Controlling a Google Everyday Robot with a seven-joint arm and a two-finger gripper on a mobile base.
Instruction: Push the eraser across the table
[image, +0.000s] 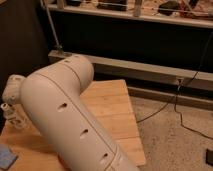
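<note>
Camera view, 1 frame. The robot's arm (67, 117) fills the left and centre of the view: a thick cream-coloured link runs from the bottom edge up to a rounded elbow near the middle, then bends left to a smaller rounded joint (13, 89) at the left edge. The hand is not visible; it lies beyond that joint, behind or below the arm at the far left side of the bench (112, 107). We take the hand as fully closed, and we cannot tell whether it touches or holds anything. The eraser is not in sight either; the arm covers most of the left half of the bench, so we cannot say where on the surface it sits. The bench is light wood in wide planks with visible seams, and its right and far edges are exposed. Just below the small joint stands 1 clear bottle (14, 119), upright near the left edge of the bench. At the lower-left corner lies 1 flat light-blue pad (6, 156), cut off by the frame. To the right of the bench is speckled floor (175, 145), with 1 dark cable (165, 107) trailing across it toward the low wall ledge (150, 67) behind. A small dark object (210, 156) lies on the floor at the right edge.
</note>
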